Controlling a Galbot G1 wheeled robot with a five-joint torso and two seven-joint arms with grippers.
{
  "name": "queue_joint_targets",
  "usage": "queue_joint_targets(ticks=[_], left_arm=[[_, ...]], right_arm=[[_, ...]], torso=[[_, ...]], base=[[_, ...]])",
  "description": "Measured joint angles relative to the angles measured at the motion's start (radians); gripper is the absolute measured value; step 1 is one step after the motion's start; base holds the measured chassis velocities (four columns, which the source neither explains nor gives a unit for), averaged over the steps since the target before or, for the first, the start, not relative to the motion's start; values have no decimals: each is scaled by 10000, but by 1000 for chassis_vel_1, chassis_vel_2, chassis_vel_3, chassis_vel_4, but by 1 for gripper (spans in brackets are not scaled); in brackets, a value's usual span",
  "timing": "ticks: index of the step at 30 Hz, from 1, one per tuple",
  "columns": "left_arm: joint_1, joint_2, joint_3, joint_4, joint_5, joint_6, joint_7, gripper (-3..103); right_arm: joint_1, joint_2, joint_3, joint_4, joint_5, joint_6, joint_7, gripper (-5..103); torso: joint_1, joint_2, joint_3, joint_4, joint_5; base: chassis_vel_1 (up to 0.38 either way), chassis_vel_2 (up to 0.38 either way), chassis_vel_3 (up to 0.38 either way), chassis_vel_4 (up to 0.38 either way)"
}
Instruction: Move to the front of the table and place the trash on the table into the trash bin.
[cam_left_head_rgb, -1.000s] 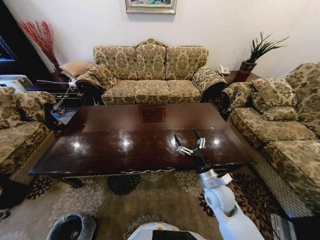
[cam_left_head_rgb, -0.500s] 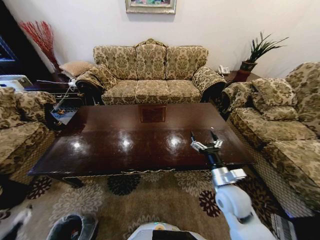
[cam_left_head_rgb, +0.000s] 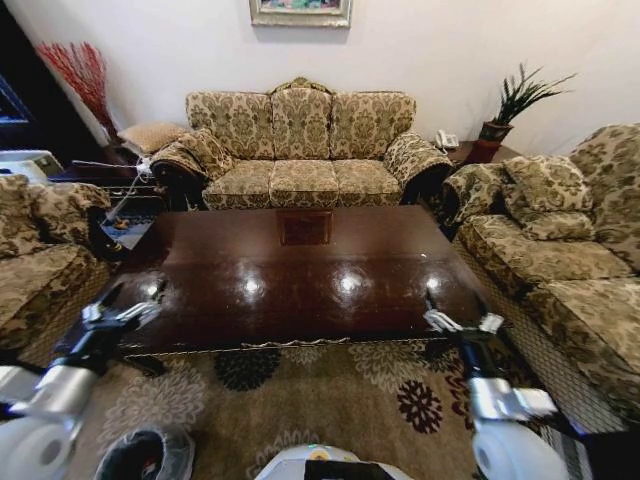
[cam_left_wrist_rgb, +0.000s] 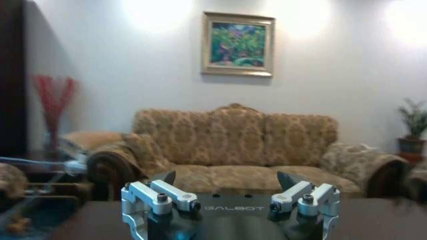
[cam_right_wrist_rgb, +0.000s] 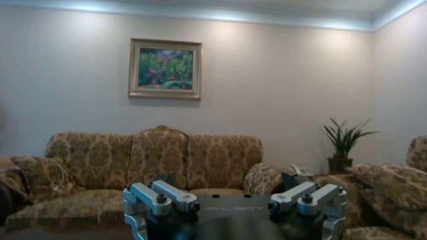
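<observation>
Head view: large rectangular coffee table (cam_left_head_rgb: 300, 270), glossy dark brown wood w/ carved edge and a square inlay near its far side; the polished top mirrors 4 ceiling lights. The trash bin (cam_left_head_rgb: 145, 455) sits on the patterned carpet (cam_left_head_rgb: 300, 400) near the robot's base, left side: round, dark inside, whitish plastic liner folded over the rim. Left gripper (cam_left_head_rgb: 128, 302) is raised at the table's left front corner, jaws spread wide, holding nothing. Right gripper (cam_left_head_rgb: 462, 312) is raised at the right front corner, jaws also wide and empty. A 3-seat damask sofa (cam_left_head_rgb: 300, 150) w/ carved wood crest stands behind the table.

Left wrist view: left gripper (cam_left_wrist_rgb: 227, 181), silver metal knuckles and dark pointed tips set well apart, nothing between them. Sofa (cam_left_wrist_rgb: 233, 145) and a gilt-framed painting (cam_left_wrist_rgb: 238, 44) beyond.

Right wrist view: right gripper (cam_right_wrist_rgb: 230, 181), same build, tips wide apart, empty. A spiky potted plant (cam_right_wrist_rgb: 343, 142) stands beside the sofa (cam_right_wrist_rgb: 153, 160).
</observation>
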Motion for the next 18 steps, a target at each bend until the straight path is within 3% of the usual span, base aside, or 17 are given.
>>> queue_joint_targets(ticks=[4,18], left_arm=[[-17,-306,141,-93,358,-104,-275,100],[-29,-339,133,-40,327,-94,-330,100]], right_arm=[[70,8,-318,321,19,-296,5,100],[107,8,-391,339,19,-326,16,100]], torso=[[1,0,0,1,1],[0,0,0,0,1]], base=[[0,0,0,0],[0,0,0,0]])
